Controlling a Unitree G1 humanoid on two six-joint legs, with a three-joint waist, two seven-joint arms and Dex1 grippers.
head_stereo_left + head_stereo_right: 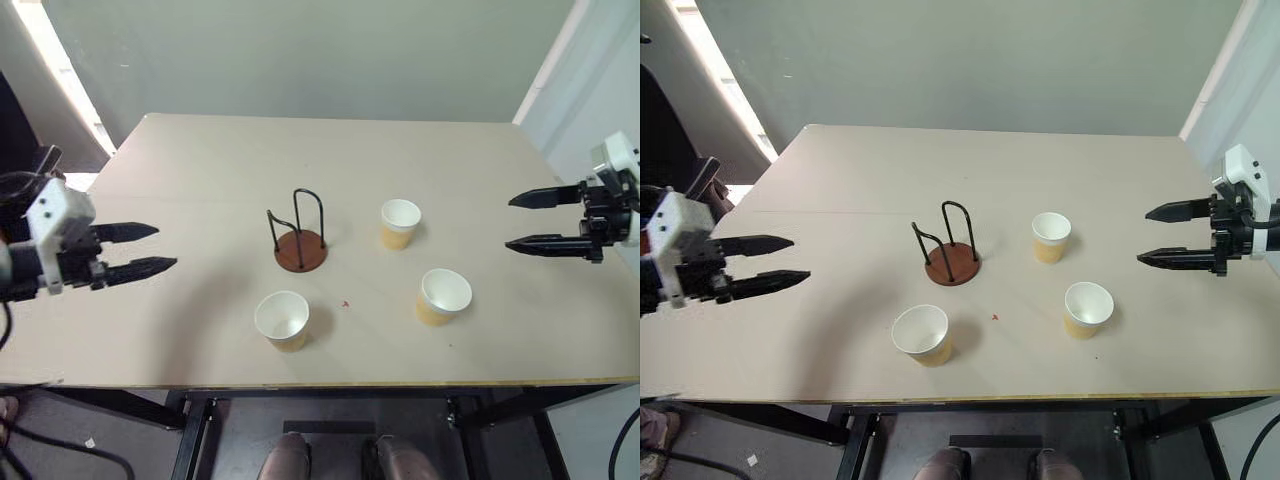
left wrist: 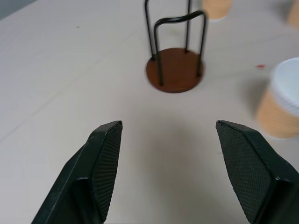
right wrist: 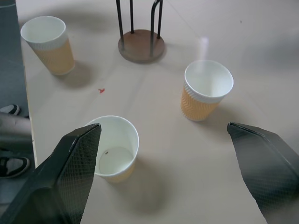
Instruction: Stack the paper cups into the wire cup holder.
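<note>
The wire cup holder (image 1: 300, 245) stands empty near the middle of the table, a brown disc with black wire loops. Three paper cups stand upright around it: one to its right (image 1: 400, 223), one nearer the front right (image 1: 443, 296), one at the front, slightly left (image 1: 283, 319). My left gripper (image 1: 158, 249) hovers open over the table's left side, pointing toward the holder (image 2: 175, 70). Over the right edge, my right gripper (image 1: 515, 222) is open too, aimed at the two right cups (image 3: 207, 91) (image 3: 114, 148). Neither holds anything.
The beige table (image 1: 200, 170) has a seam running across it and a small red speck (image 1: 345, 303) near the front cups. A grey wall stands behind the table's far edge. A person's shoes (image 1: 285, 458) show below the front edge.
</note>
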